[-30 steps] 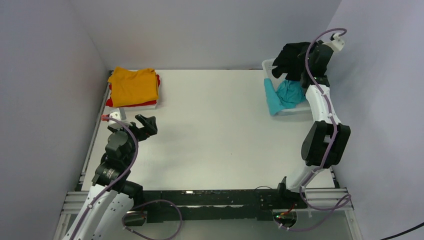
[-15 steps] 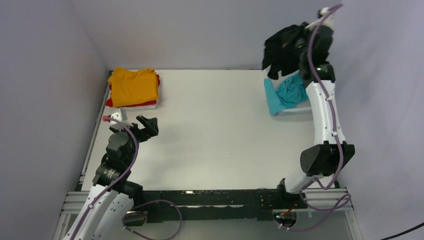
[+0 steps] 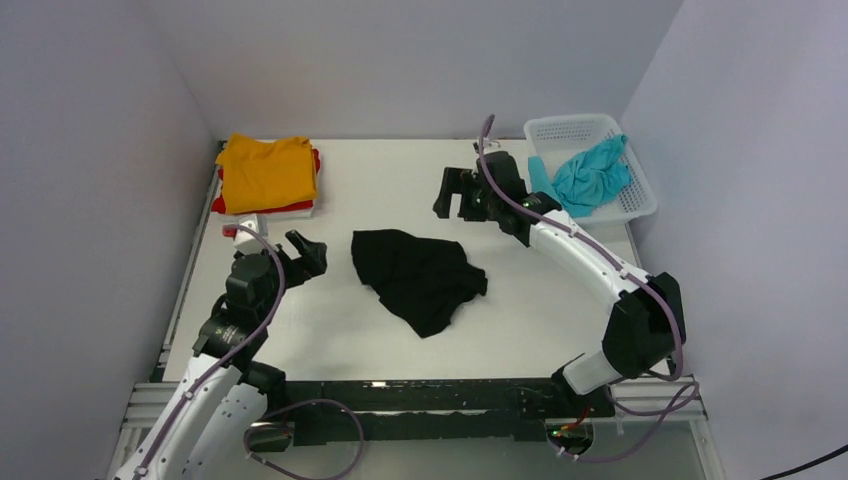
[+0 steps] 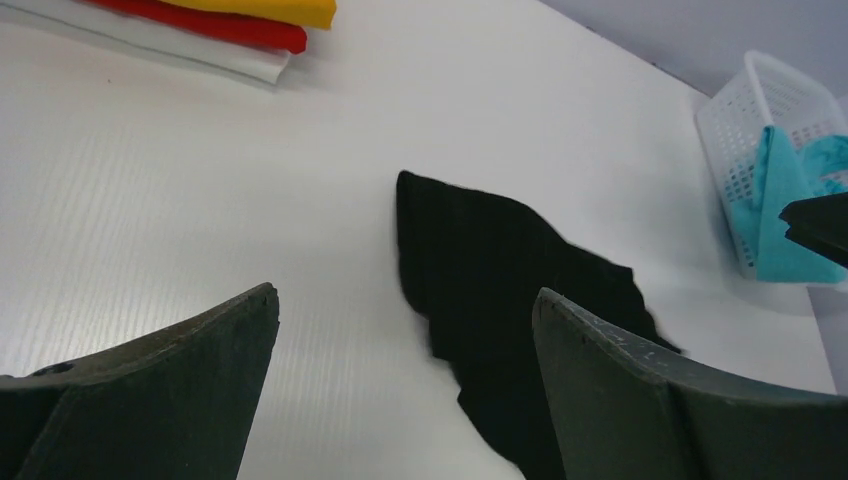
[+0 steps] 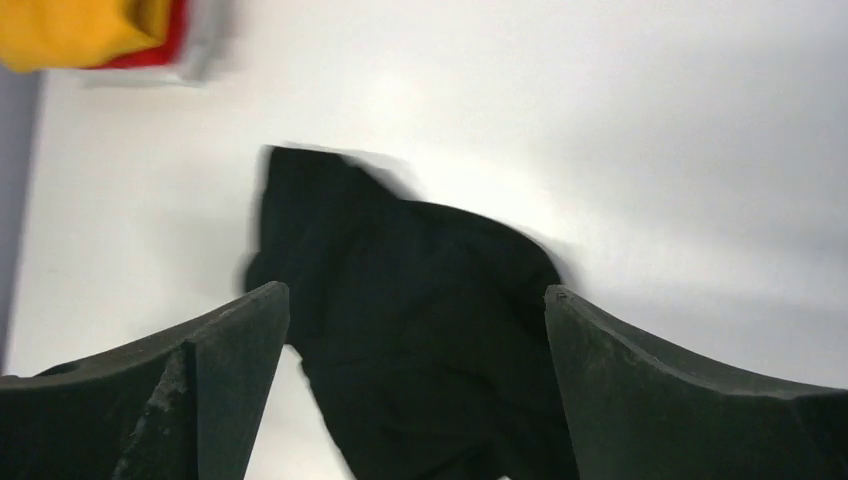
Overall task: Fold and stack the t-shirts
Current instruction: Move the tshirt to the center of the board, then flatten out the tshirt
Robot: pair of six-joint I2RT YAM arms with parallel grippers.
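Note:
A crumpled black t-shirt [image 3: 420, 275] [image 4: 500, 290] [image 5: 420, 300] lies loose on the white table near the middle. My right gripper [image 3: 455, 193] [image 5: 415, 300] hangs open above and behind it, holding nothing. At the shirt's left edge my left gripper [image 3: 305, 252] [image 4: 405, 305] is open and empty, raised over the table. An orange t-shirt [image 3: 267, 170] tops a folded stack at the back left, with a red t-shirt [image 3: 230, 205] and a white t-shirt [image 3: 300, 213] under it. A turquoise t-shirt [image 3: 590, 175] lies in the basket.
The white lattice basket [image 3: 575, 130] stands at the back right corner, by the right wall. Grey walls close the table at the back and on both sides. A black rail [image 3: 400, 395] runs along the near edge between the arm bases.
My right arm swung from high above the basket down and left over the table. It let go of the black t-shirt, which now lies on the table. The left arm shifted slightly right.

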